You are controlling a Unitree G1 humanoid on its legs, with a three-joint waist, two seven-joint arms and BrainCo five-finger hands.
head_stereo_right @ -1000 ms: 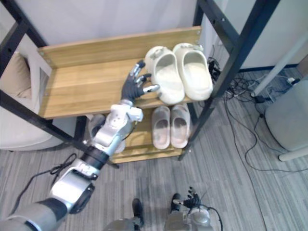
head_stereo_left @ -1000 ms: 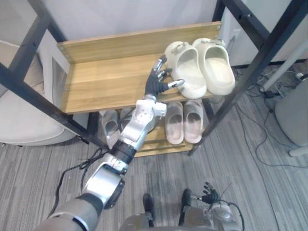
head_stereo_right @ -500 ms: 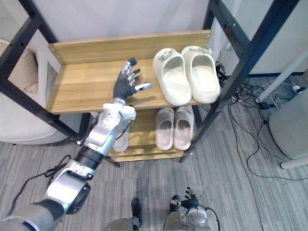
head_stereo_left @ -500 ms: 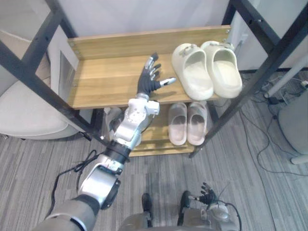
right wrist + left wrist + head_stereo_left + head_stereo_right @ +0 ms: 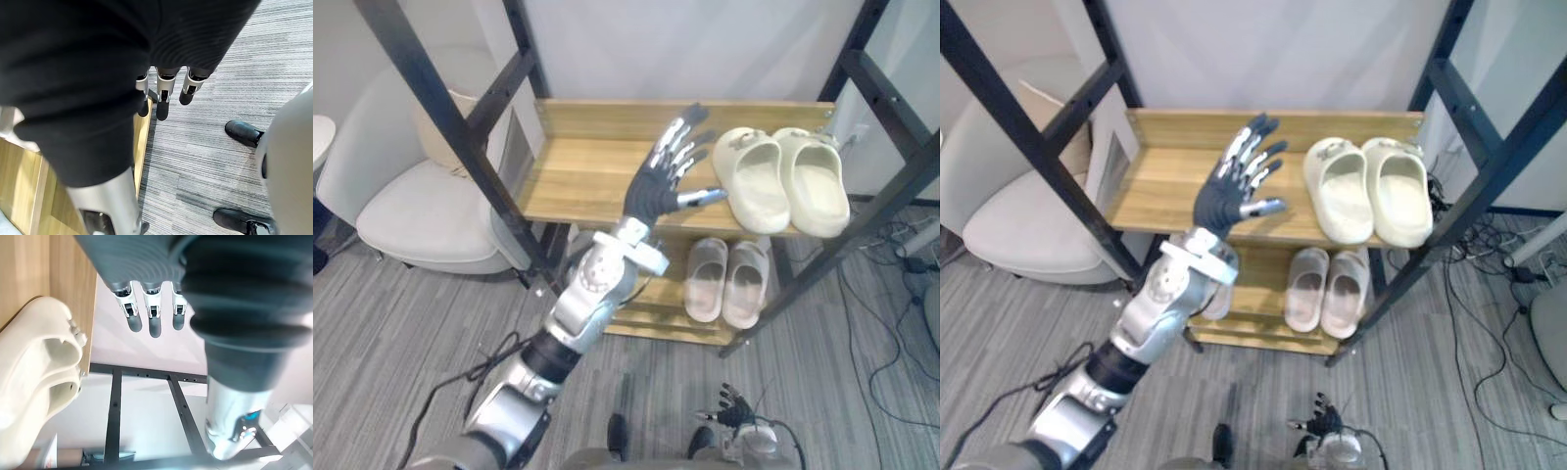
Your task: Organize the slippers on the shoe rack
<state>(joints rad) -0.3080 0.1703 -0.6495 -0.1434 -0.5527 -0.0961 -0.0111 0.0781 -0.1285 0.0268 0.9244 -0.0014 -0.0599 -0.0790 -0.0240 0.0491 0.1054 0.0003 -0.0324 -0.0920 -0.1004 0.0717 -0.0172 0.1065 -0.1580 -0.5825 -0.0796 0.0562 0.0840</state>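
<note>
White padded chair (image 5: 421, 201) sits left of the shoe rack (image 5: 587, 166), so we ignore it. Left robot hand (image 5: 661, 181) hangs in front of the rack's top shelf at about mid-width, fingers splayed wide, holding nothing.

Cream clogs (image 5: 754, 186) are on that shelf's right end, just to the right of the left robot hand. Its thumb points at the nearer clog, but we read a gap, not contact. The pair lies side by side and touching, long axes front to back. Closed toes are at the shelf's front edge, heel straps toward the rack's back. Left arm is clearly the nearer one.

The clogs look like one-piece moulded foam: matte, rounded, thick-walled, probably light and a bit squashy. The shelves are wood-grain boards in a black metal frame.

Beige open-toe slides (image 5: 726, 282) are on the lower shelf under the clogs, also lying front to back. Right robot hand (image 5: 162, 105) hangs low over the floor in front of the rack, fingers straight, empty.
</note>
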